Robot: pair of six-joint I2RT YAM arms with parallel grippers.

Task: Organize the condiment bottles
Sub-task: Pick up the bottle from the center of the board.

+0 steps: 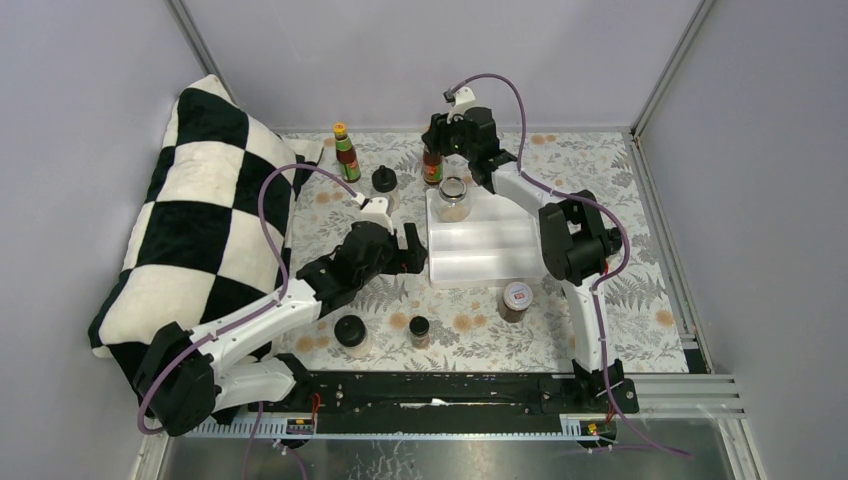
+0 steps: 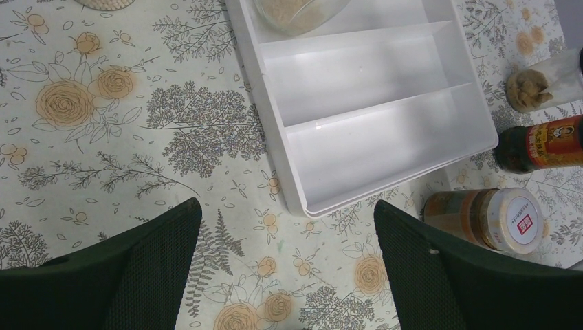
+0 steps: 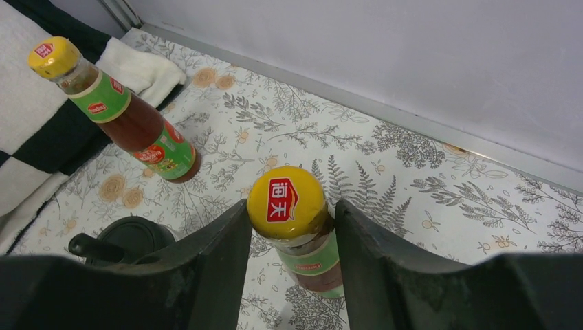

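Observation:
My right gripper [image 1: 440, 140] is closing on the neck of a tall red-sauce bottle [image 3: 302, 247] with a yellow-orange cap, just behind the far left corner of the white tray [image 1: 485, 262]. It also shows in the right wrist view [image 3: 292, 206]. A second sauce bottle [image 1: 346, 152] stands farther left. A clear jar [image 1: 452, 197] sits in the tray's far compartment. My left gripper [image 1: 412, 248] is open and empty beside the tray's left wall, above bare cloth [image 2: 289, 275]. Other jars: black-lidded [image 1: 385, 183], black-lidded [image 1: 351, 333], small dark [image 1: 419, 330], red-and-white-lidded [image 1: 516, 298].
A black-and-white checkered cushion [image 1: 200, 230] fills the left side. The left wrist view shows the tray [image 2: 385, 130] with two bare compartments, and past its right end a dark bottle [image 2: 543, 144] and a clear jar [image 2: 536, 86]. Grey walls enclose the table.

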